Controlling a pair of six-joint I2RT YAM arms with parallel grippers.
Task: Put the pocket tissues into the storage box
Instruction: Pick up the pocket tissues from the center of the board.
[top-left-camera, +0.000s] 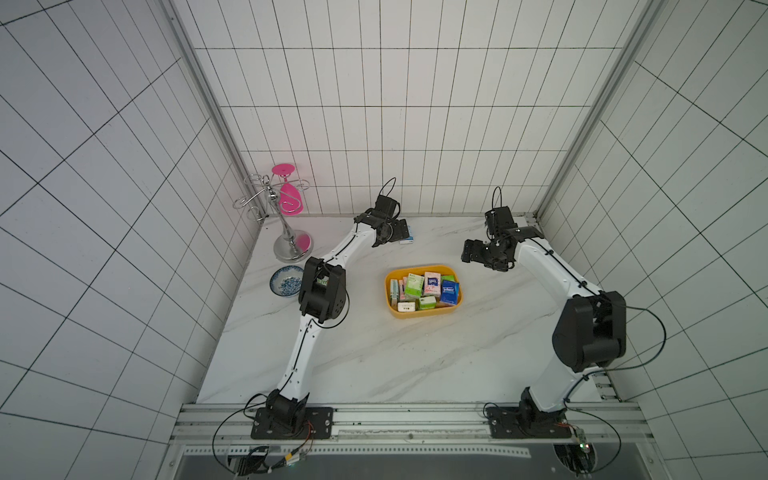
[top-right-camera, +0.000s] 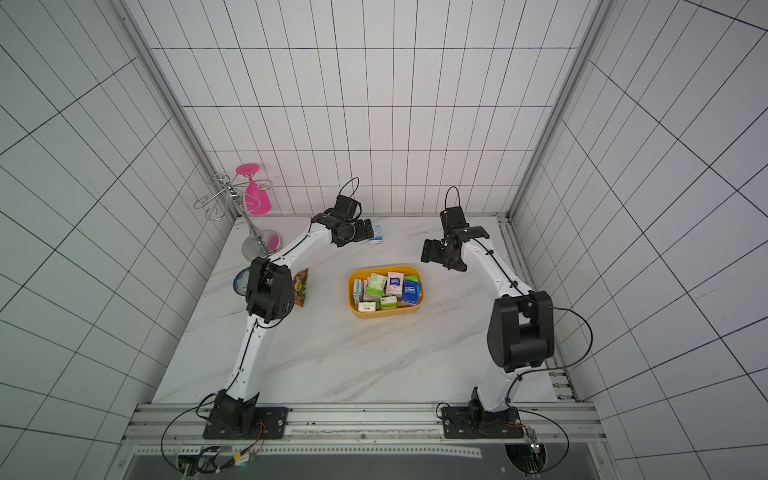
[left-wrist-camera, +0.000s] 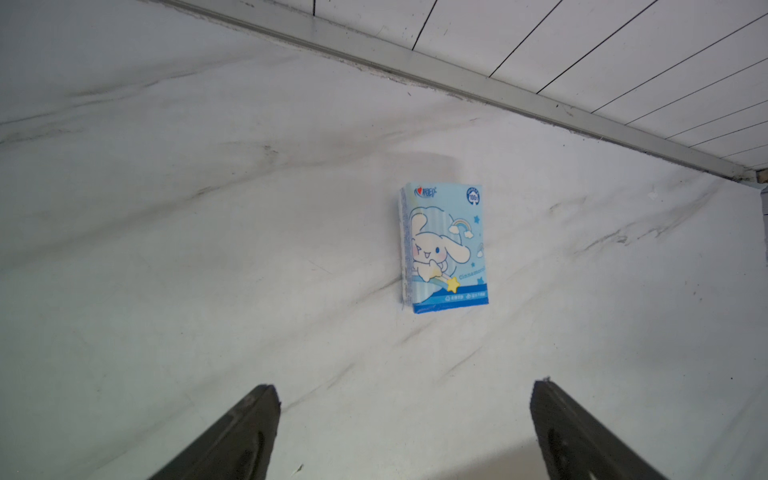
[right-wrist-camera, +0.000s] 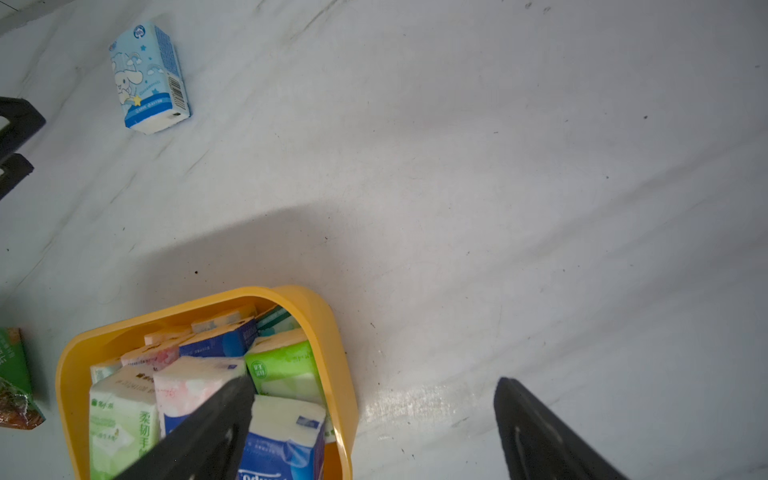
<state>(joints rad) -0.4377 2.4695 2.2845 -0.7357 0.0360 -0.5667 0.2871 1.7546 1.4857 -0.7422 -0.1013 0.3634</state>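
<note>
The left gripper (left-wrist-camera: 405, 388) is hovering, fingers spread, lining up on the lone pale-blue Cinnamoroll tissue packet (left-wrist-camera: 442, 247) lying beyond the packed yellow storage box (top-left-camera: 419, 270); the right gripper (right-wrist-camera: 374, 386) is idling, fingers apart, empty.

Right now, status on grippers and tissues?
Left gripper open, empty, facing light-blue packet on table. Right gripper open by storage box. Other packets inside. Nothing in the way.

Probably a lab test cell, white grid-lined walls (top-left-camera: 374, 124), marble-look tabletop (top-left-camera: 395, 361), aluminium rail (top-left-camera: 415, 417)
</note>
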